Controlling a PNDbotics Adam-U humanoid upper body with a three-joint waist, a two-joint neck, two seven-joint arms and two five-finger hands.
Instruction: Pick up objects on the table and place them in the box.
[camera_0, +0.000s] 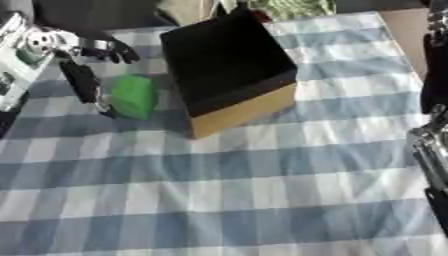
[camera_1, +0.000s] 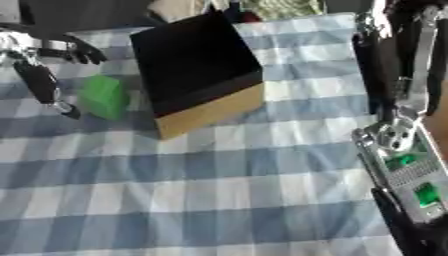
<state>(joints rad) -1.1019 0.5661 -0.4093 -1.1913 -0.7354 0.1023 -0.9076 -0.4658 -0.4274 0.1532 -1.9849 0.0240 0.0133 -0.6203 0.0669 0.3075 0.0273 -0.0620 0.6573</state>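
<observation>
Green block (camera_0: 134, 96) on the checked cloth (camera_0: 262, 190), just left of the box (camera_0: 229, 65), flanked by the open-fingered left hand (camera_0: 83, 75); probably light and rigid, best pinched across its opposite flat sides.

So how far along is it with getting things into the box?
Nothing looks done: the box interior looks dark, contents unclear. In hand: the left hand is at the green object left of the box, not lifted. Left: grasp it and drop it in.
</observation>
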